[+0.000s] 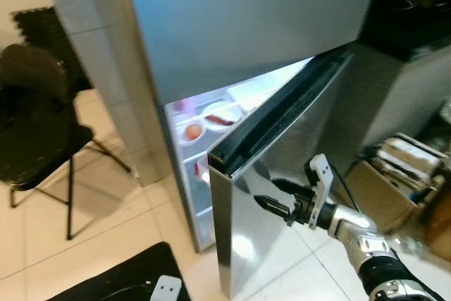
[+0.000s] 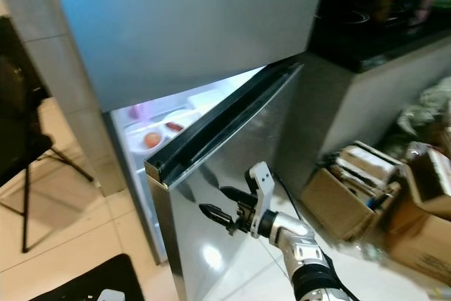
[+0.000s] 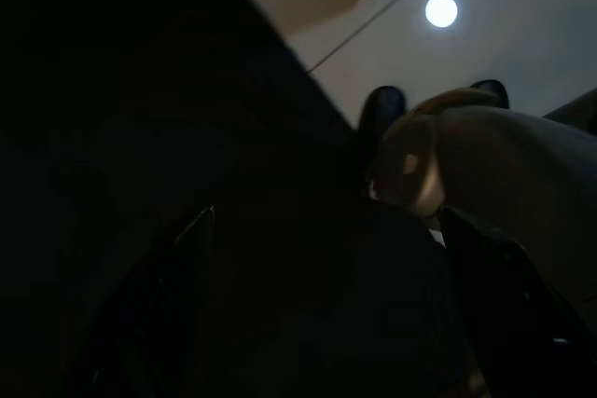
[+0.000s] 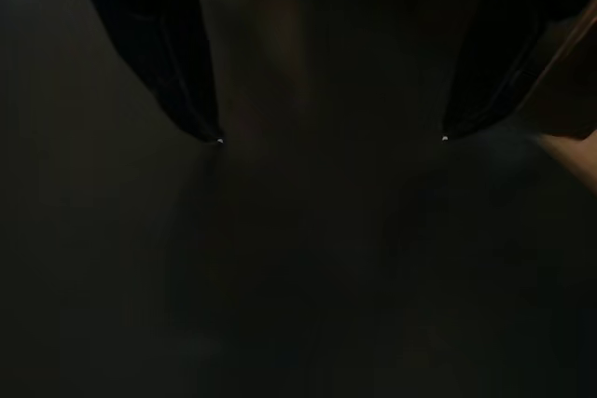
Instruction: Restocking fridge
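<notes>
Steel fridge door ajar, right tool spread — shelves mostly hidden

Fridge door looks like brushed steel to me, glossy, throwing back light and my right gripper, whose spread fingers are matt black. Door's top edge carries a black rubbery seal. Floor tiles pale, smooth, shiny. Chair dark cloth on thin metal legs. Boxes plain brown cardboard, matt.

On the lit fridge shelf sit a plate and a bowl holding something orange.
</notes>
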{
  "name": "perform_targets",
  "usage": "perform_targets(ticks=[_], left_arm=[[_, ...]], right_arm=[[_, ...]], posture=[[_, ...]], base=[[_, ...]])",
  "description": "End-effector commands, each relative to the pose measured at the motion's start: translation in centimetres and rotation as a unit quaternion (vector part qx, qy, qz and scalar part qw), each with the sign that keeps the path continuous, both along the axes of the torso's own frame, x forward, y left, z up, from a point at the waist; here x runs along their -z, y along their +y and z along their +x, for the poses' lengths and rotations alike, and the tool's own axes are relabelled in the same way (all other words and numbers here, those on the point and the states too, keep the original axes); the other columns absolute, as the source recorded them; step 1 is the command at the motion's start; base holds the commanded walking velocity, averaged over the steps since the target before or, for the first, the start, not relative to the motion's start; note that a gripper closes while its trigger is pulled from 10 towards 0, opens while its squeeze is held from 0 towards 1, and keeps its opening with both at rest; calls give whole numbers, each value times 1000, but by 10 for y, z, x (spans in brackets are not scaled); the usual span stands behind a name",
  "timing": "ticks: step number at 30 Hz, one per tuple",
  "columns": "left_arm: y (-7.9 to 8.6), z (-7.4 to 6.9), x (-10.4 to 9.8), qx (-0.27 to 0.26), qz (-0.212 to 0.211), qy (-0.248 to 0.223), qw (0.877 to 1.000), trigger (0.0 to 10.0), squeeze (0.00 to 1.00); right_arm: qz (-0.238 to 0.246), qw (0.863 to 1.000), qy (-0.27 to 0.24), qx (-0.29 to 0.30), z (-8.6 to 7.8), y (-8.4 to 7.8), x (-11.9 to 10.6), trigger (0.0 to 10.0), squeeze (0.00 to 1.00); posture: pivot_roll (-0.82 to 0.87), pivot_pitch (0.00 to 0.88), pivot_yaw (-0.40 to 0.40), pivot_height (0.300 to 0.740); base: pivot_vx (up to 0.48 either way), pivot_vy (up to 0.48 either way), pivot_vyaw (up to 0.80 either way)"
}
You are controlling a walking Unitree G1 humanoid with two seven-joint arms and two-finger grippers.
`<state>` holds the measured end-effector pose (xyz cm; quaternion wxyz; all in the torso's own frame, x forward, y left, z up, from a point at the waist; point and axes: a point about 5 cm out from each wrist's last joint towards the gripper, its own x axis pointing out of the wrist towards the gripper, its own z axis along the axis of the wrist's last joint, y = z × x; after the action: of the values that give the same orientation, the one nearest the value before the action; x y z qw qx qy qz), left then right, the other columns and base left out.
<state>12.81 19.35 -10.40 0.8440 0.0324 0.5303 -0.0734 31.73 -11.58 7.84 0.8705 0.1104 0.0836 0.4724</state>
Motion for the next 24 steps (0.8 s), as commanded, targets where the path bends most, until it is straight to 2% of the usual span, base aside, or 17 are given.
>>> perform_targets(ticks=[1,3,4,10,13,15,18,19,21,22,23,24], left_arm=[[-3,-3,1,1,-5,7,1000,10000,0],[-3,-3,1,0,-5,7,1000,10000,0],[-4,-3,2,-1,-5,7,1000,10000,0],[-4,-3,2,-2,-5,7,1000,10000,0],[-4,-3,2,1,-4,7,1000,10000,0],[-5,-3,2,1,-4,7,1000,10000,0],[-5,-3,2,-6,-6,6,1000,10000,0],[-5,-3,2,-10,-8,6,1000,10000,0],[-5,-3,2,-10,-9,6,1000,10000,0],[-5,-3,2,-11,-9,6,1000,10000,0],[-5,-3,2,-11,-9,6,1000,10000,0],[-5,-2,1,-10,-8,5,1000,10000,0]], right_arm=[[-1,999,-33,-14,7,12,-16,10000,0],[-17,999,-41,-6,11,14,-18,10000,0],[-36,998,-50,9,20,16,-24,10000,0],[-68,994,-66,52,38,17,-39,10000,0],[-128,980,-72,134,52,9,-44,10000,0],[-132,975,-64,169,57,4,-46,10000,0],[-149,971,-49,182,56,0,-39,10000,0],[-155,972,-34,171,51,-1,-30,10000,0],[-158,973,-29,166,49,-1,-26,10000,0],[-174,975,-7,137,39,0,-10,10000,0],[-174,975,-7,137,39,0,-10,10000,0],[-188,976,13,105,28,0,6,10000,0]], posture=[[-16,0,-45,740],[-16,0,-45,740],[-12,0,-48,740],[-3,0,-51,740],[3,0,-56,740],[7,0,-58,740],[8,0,-59,740],[7,0,-59,740],[7,0,-59,740],[6,0,-57,740],[6,0,-57,740],[4,0,-52,740]], base=[[0,0,719],[0,0,725],[0,0,644],[0,0,711],[0,0,463],[0,0,0],[0,0,0],[0,0,0],[0,0,0],[0,0,0],[0,0,0],[0,0,0]])
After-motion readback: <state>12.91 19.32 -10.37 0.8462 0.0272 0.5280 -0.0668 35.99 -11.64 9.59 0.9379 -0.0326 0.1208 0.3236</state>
